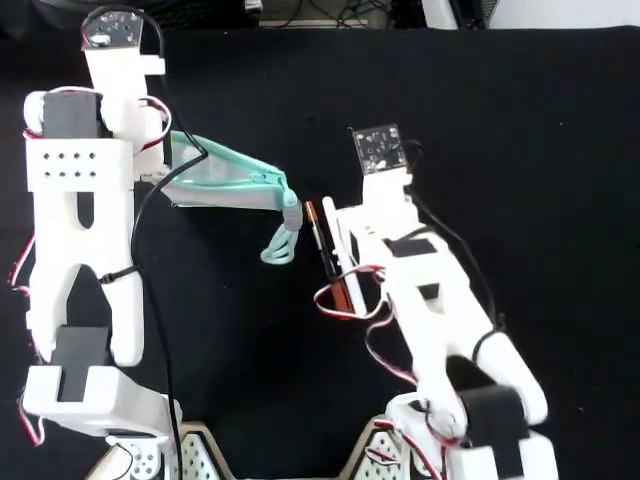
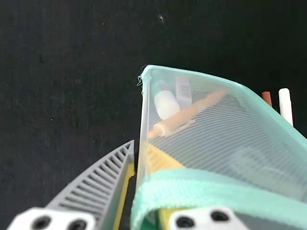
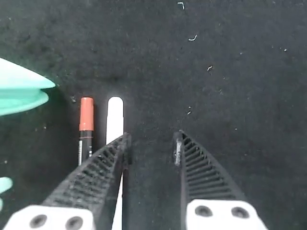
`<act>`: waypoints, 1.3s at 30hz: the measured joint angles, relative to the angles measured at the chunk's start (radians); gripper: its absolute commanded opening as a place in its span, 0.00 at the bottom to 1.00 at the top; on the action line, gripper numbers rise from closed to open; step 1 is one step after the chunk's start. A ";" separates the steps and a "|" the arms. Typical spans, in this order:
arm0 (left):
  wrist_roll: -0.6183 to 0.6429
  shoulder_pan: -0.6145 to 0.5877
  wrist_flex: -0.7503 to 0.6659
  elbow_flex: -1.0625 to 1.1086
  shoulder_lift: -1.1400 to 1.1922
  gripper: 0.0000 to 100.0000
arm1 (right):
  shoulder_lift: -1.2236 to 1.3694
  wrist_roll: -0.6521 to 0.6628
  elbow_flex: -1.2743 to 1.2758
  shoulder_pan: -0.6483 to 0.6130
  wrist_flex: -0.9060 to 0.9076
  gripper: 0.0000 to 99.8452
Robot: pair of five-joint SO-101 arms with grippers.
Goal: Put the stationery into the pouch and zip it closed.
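Your left claw is clamped on the pouch's edge, and a pencil lies inside. Your right claw hangs with its jaws apart above the surface, one finger over the white pen. The orange-capped pen lies just beside it.

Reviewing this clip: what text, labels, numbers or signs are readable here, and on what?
No text can be read.
Striped patch on a pale item inside the pouch: too blurred.
Marks on the orange-capped pen barrel: too small.
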 measured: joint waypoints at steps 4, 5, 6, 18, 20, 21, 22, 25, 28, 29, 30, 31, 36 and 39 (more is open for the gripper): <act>0.000 0.000 0.000 0.000 0.002 0.03 | 0.092 0.000 -0.078 0.000 0.000 0.15; 0.000 0.000 0.000 0.000 0.002 0.03 | 0.118 0.000 -0.101 0.000 0.000 0.15; 0.000 0.000 0.000 0.000 0.002 0.03 | 0.150 0.000 -0.124 0.000 0.000 0.15; 0.000 0.000 -0.003 0.012 0.002 0.03 | 0.411 0.000 -0.436 -0.043 0.282 0.19; 0.000 0.000 -0.003 0.012 0.002 0.03 | 0.431 0.000 -0.466 -0.057 0.319 0.18; 0.000 0.000 -0.003 0.012 0.002 0.03 | 0.434 0.000 -0.477 -0.060 0.331 0.18; 0.000 0.000 -0.003 0.012 0.002 0.03 | 0.434 0.000 -0.479 -0.060 0.339 0.18; 0.000 0.000 -0.003 0.012 0.002 0.03 | 0.427 0.000 -0.479 -0.060 0.348 0.18; 0.000 0.000 -0.003 0.012 0.002 0.03 | 0.373 0.000 -0.439 -0.063 0.334 0.18; 0.000 0.000 -0.003 0.012 0.002 0.03 | 0.350 0.000 -0.414 -0.071 0.319 0.18; 0.000 0.000 -0.003 0.012 0.002 0.03 | 0.328 0.003 -0.390 -0.080 0.298 0.18; 0.000 0.000 -0.003 0.012 0.002 0.03 | 0.308 0.018 -0.362 -0.089 0.275 0.18; 0.000 0.000 -0.003 0.012 0.002 0.03 | 0.250 0.087 -0.253 -0.135 0.163 0.18; 0.000 -0.002 -0.003 0.012 0.002 0.03 | 0.250 0.094 -0.250 -0.135 0.141 0.18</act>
